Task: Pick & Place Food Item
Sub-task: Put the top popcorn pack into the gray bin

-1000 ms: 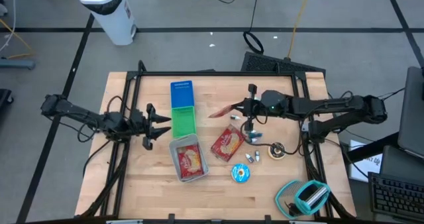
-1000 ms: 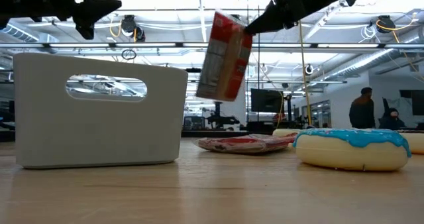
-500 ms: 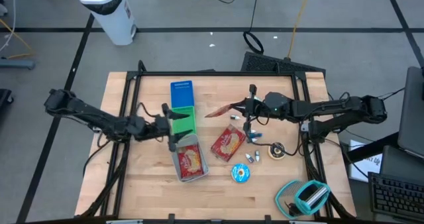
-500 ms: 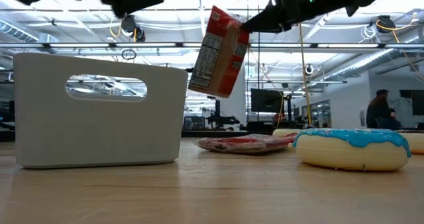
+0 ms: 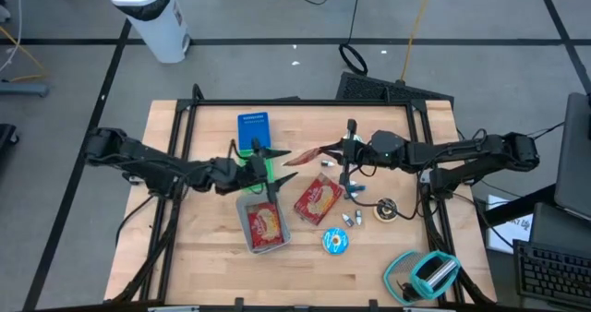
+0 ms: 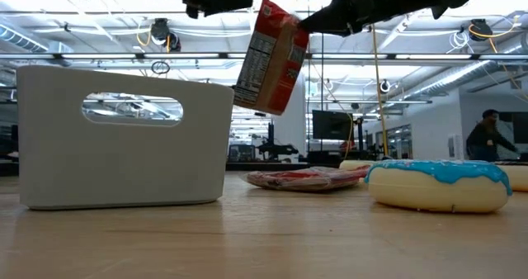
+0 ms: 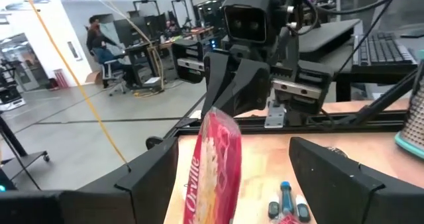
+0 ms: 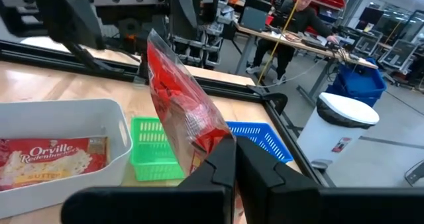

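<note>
The right hand pinches a glossy, crinkled red packet by its edge. The left hand gapes wide around the packet's far end. Only the low view shows the printed nutrition panel on the packet's back.

Mid-bench is tight: red popcorn bag hangs in the air off the right gripper, jaws clamped on its end, and the left gripper sits right by it w/ jaws spread wide, above the green basket. Blue basket blocks the far side there; white bin w/ a packet inside blocks the near side. Flat red packet, donut & small bits clutter the right-centre. Bare bench along the near edge, esp. near-left corner.
</note>
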`<state>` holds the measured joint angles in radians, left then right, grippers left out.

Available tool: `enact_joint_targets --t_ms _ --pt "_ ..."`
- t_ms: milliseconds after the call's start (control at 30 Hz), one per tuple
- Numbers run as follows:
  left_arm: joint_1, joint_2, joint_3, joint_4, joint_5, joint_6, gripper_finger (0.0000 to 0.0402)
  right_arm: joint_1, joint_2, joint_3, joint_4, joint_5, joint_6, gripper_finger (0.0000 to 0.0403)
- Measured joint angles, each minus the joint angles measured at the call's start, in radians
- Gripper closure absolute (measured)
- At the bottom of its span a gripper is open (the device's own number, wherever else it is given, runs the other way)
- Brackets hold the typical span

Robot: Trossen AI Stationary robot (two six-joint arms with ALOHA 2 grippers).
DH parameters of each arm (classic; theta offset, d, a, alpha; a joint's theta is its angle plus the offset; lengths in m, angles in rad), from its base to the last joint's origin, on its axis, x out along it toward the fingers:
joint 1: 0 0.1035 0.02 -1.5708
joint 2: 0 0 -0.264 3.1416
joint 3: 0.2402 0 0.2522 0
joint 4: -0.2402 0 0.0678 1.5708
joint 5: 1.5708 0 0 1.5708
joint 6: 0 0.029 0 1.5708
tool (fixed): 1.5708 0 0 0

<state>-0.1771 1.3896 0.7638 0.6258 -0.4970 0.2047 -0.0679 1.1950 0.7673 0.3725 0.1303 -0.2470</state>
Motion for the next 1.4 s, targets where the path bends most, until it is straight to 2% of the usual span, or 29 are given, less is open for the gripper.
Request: enact_joint_targets --t_ms 233,533,767,933,1267,1400 --pt "0.032 0.070 0.030 0.006 0.001 -0.008 0.0115 0.004 0.000 0.000 0.009 0.000 -0.008 0.0403" --pt "0.067 0.077 0.030 0.026 0.008 -0.077 0.0135 0.004 0.000 0.000 0.012 0.000 -0.023 0.0403" --pt "0.109 0.077 0.030 0.027 0.143 -0.149 0.0166 0.004 0.000 0.000 0.012 0.000 -0.027 0.0403" --pt "0.124 0.077 0.030 0.026 0.190 -0.166 0.0215 0.004 0.000 0.000 0.011 0.000 -0.027 0.0403" --pt "0.124 0.077 0.030 0.027 0.194 -0.158 0.0345 0.004 0.000 0.000 0.010 0.000 -0.027 0.0403" --pt "0.124 0.071 0.030 0.027 0.235 -0.129 0.0393 0.004 0.000 0.000 0.005 -0.001 -0.017 0.0403"
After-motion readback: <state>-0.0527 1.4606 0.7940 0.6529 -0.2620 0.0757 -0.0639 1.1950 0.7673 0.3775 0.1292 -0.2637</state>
